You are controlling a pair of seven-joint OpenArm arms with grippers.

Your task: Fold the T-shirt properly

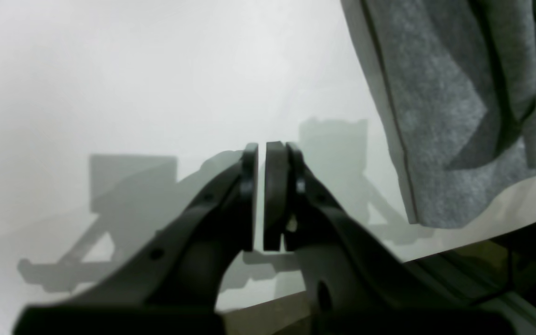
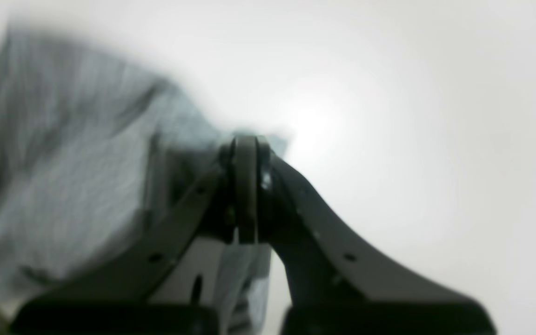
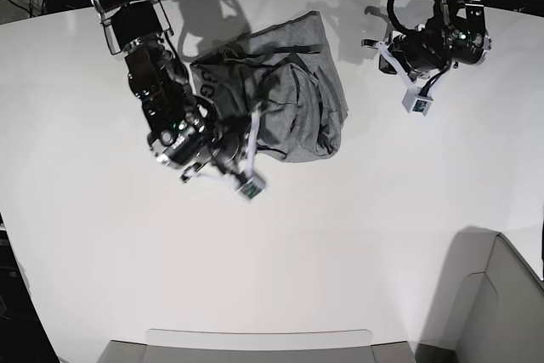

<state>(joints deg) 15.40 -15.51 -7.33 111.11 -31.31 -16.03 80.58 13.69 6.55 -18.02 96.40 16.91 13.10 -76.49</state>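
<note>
R claw [image 2: 246, 139] closed above T-shirt [image 2: 63, 163] edge, empty; L claw [image 1: 265, 148] near-closed, empty.

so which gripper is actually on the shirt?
Neither. The right gripper is above the T-shirt's edge, jaws shut on nothing. The left gripper hangs apart over bare table, holding nothing.

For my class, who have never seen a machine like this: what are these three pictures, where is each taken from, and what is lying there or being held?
This is a robot with two arms working at a white table. The wide picture looks down from above; the other two come from small cameras mounted on each wrist, looking along the hand. A crumpled grey T-shirt lies on the table. The right hand, on the left of the overhead picture, is shut above an edge of the T-shirt, holding nothing. The left hand, on the right of the overhead picture, is nearly shut, with only a thin gap, and holds nothing; the shirt lies off to its side.
</note>
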